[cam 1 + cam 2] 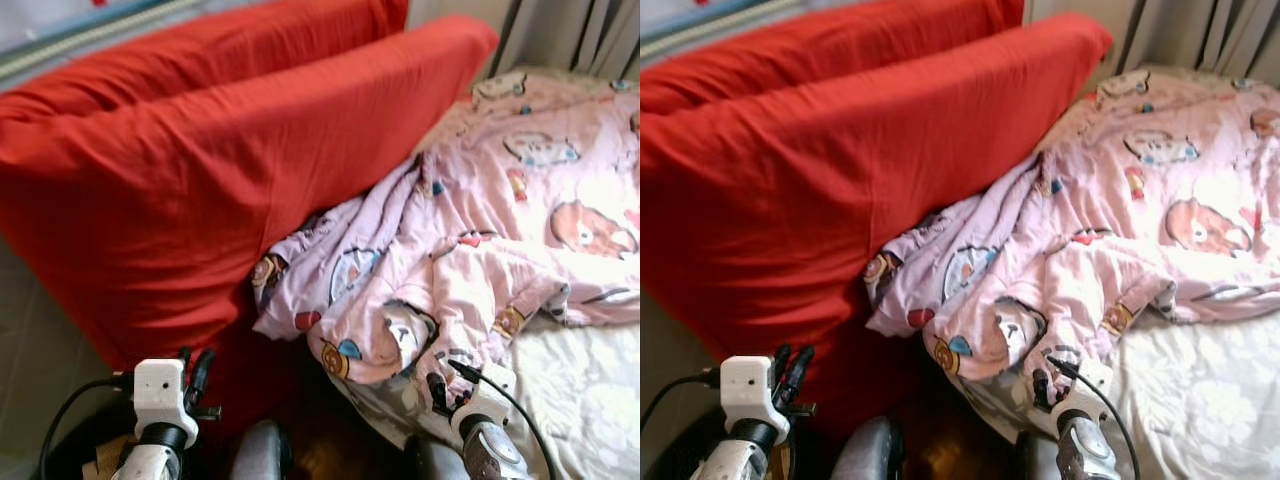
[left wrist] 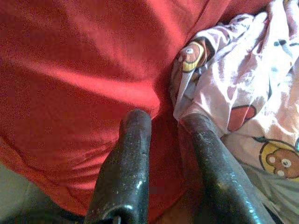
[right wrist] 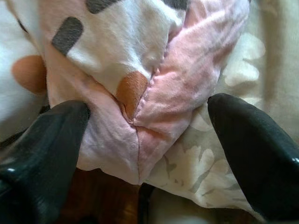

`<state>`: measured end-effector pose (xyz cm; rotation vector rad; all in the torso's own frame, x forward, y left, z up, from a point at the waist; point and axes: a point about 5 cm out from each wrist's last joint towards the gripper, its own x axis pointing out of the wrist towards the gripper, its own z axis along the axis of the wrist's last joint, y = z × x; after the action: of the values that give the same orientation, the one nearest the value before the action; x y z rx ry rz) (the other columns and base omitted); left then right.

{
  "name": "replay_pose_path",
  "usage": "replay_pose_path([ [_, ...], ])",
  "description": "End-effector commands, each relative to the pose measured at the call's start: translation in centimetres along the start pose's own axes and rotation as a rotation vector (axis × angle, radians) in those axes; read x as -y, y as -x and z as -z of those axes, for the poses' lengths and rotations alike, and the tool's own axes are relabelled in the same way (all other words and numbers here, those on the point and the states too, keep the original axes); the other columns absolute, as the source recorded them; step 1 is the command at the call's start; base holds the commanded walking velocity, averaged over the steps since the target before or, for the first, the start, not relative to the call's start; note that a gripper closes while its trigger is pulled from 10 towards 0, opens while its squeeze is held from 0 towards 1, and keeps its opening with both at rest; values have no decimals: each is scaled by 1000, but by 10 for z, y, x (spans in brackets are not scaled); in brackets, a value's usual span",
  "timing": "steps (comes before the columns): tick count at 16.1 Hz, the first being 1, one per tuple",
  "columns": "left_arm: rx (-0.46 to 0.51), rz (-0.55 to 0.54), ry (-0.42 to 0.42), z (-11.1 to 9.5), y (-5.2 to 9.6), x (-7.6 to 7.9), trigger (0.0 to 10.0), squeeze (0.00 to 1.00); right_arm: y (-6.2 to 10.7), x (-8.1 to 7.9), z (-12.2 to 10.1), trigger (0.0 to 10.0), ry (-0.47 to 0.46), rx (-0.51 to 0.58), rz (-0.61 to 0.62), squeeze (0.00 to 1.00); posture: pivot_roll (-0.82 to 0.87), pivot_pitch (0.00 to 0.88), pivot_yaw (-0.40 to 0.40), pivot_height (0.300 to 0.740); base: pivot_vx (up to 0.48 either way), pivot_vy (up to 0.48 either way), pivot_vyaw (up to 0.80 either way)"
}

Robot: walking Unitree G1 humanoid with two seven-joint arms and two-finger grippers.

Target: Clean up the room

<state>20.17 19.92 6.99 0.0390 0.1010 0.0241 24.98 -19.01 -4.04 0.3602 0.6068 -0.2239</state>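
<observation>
Largest: red cushions (image 1: 210, 170), two big slabs leaning against each other at the bed's left side. Next, pink cartoon-print quilt (image 1: 500, 220), rumpled across the bed, one bunched corner spilling off the near edge against the cushions. Under it, pale floral sheet (image 1: 590, 400), bare at the near right. Right gripper (image 3: 145, 135) at that hanging corner, fingers spread wide on either side of a pink fold, nothing pinched yet. Left gripper (image 2: 163, 126) low beside the cushion face, fingers parted, empty.

Likely risks: closing too shallow and catching only a thin hem, so slipping free on the pull; or nipping the sheet together with the quilt and dragging both off the mattress.
</observation>
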Motion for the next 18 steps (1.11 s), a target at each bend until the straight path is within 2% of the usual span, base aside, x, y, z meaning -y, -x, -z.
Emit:
replay_pose_path([
  [1,-15,-3,7,-1,4,-1,10000,0,0,-4,3,10000,0,-26,-6,0,210,183,43,623,0,0,0],
  [5,-19,-5,1,-6,11,0,10000,0,-1,-12,5,10000,-23,-59,-80,0,223,207,44,623,0,0,0],
  [9,-20,-9,-4,-10,13,1,10000,0,-2,-14,3,10000,-14,-59,-99,0,233,225,42,623,0,0,0],
  [10,-21,-10,-5,-12,14,1,10000,0,-3,-16,1,6745,-20,-53,-110,0,238,230,41,623,0,0,0],
  [11,-22,-11,-5,-12,14,1,10000,0,-3,-17,0,0,-21,-51,-115,0,238,230,41,623,0,0,0],
  [18,-38,-15,0,-11,16,2,10000,0,-3,-25,-1,0,-34,-25,-153,0,238,230,43,623,0,0,0],
])
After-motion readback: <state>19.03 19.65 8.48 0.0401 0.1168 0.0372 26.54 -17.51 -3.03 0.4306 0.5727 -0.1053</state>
